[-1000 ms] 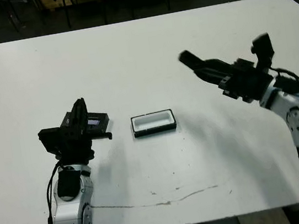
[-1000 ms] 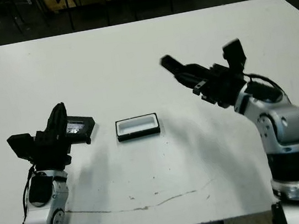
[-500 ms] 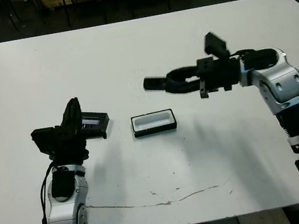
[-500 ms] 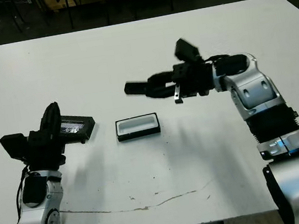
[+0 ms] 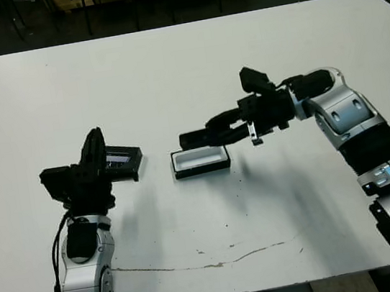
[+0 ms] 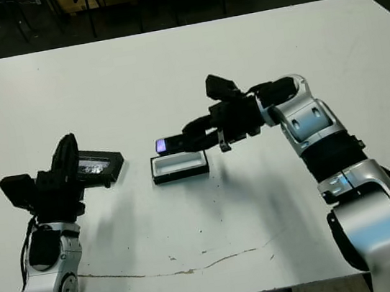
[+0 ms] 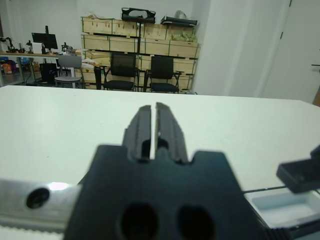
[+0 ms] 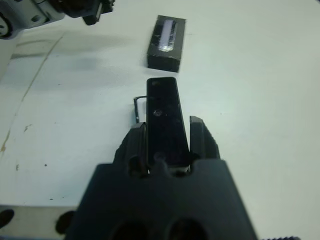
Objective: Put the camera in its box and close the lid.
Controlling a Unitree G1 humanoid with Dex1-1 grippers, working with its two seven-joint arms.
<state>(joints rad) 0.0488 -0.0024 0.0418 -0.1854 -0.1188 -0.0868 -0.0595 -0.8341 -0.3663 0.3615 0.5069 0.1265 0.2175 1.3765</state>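
Nearest the robot, the left gripper (image 5: 93,154) hangs idle just left of the lid, fingers pressed together on nothing. Right of that glossy black lid (image 5: 122,160), the box (image 5: 200,160) lies open on the white table (image 5: 184,67), its white lining bare. Just above the box, the right gripper (image 8: 167,135) grasps the camera (image 8: 164,118) by its rear end, screen end (image 6: 161,146) jutting out over the box. Rigid, light and probably slick, the camera looks best held across its long sides.
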